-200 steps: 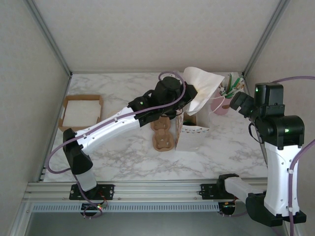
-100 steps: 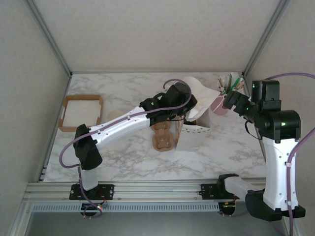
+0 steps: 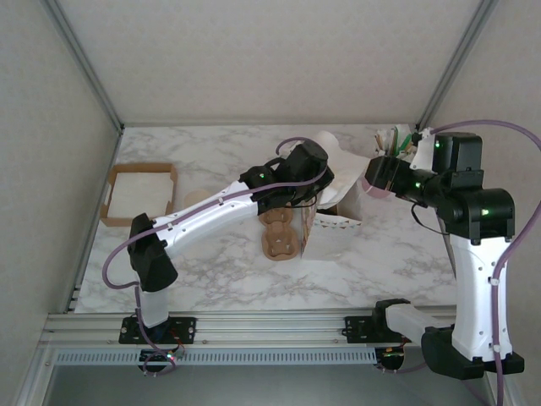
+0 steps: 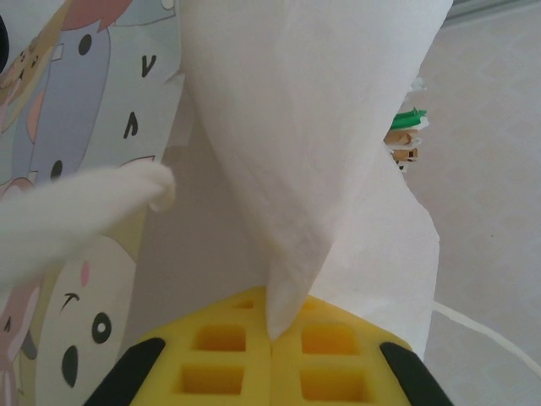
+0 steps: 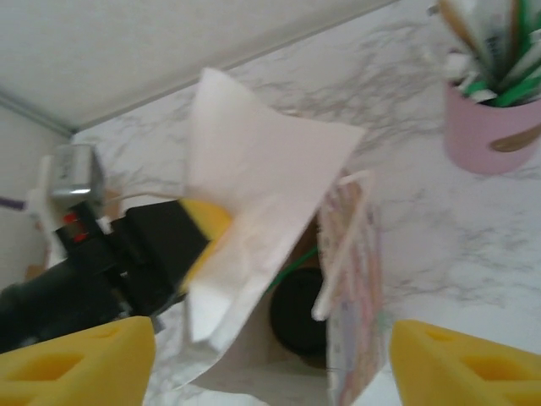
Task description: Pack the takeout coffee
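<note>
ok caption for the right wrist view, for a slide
Left gripper pinching a white napkin over the open paper bag, takeout coffee with black lid inside, pink cup behind.

Frame centre: brown cardboard two-cup carrier [image 3: 280, 239] beside white paper bag [image 3: 334, 230]; white paper sheet [image 3: 345, 156] above, left gripper [image 3: 324, 188] against it. Left: brown cardboard tray [image 3: 144, 167]. Upper right: pink cup [image 3: 370, 186].

We see soft, even light from overhead, leaving only faint shadows on the marble tabletop [image 3: 211, 279]. Our left wrist view is sharp on the white napkin [image 4: 313, 127] but pale and nearly washed out toward 3 o'clock. Our right wrist view is blurred throughout, with the pink cup [image 5: 486, 127] at 2 o'clock perhaps softest.
</note>
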